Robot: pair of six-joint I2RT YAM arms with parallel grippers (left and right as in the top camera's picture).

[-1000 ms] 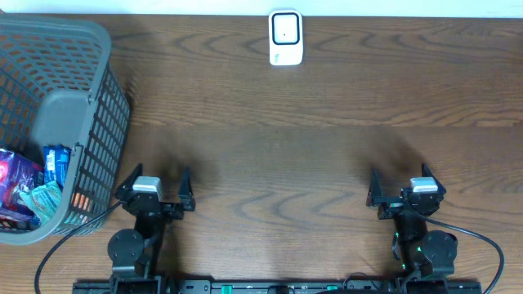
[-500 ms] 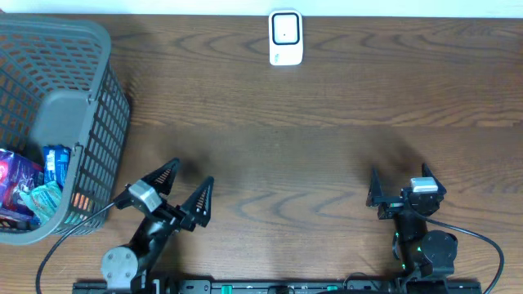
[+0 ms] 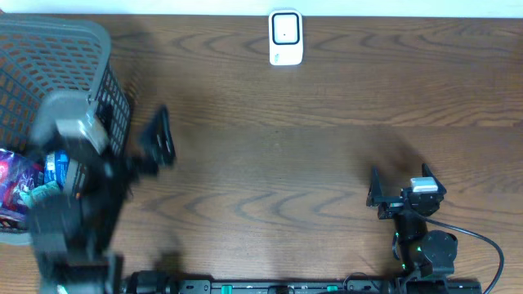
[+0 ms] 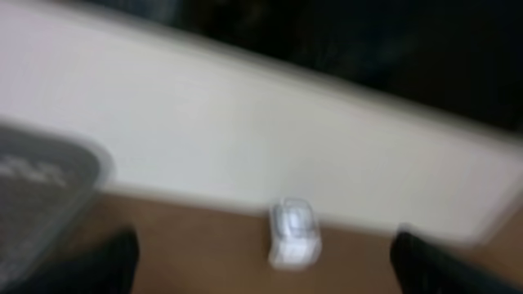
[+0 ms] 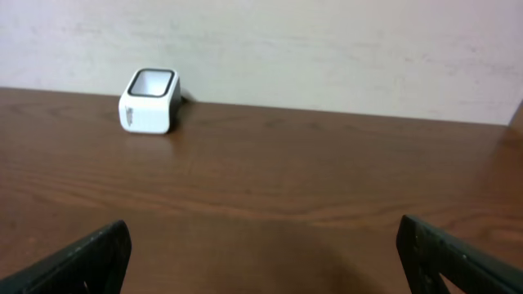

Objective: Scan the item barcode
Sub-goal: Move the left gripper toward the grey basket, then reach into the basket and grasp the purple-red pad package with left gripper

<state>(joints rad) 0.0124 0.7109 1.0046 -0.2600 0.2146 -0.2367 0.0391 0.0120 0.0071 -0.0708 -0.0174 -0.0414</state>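
Note:
The white barcode scanner (image 3: 285,37) stands at the far edge of the table; the right wrist view has the scanner (image 5: 149,100) at upper left, and the left wrist view shows the scanner (image 4: 292,233) blurred. Several packaged items (image 3: 37,180) lie in the grey basket (image 3: 57,49) at the left. My left gripper (image 3: 131,135) is raised beside the basket, blurred, open and empty. My right gripper (image 3: 400,186) rests low at the front right, open with bare wood between its fingers (image 5: 90,257).
The basket's grey rim (image 4: 41,184) shows at the left of the left wrist view. A pale wall (image 5: 327,49) runs behind the table's far edge. Brown wood (image 3: 278,163) lies between the two arms.
The left arm has swung up and to the left, from the front edge toward the basket, still open. The right arm has stayed put.

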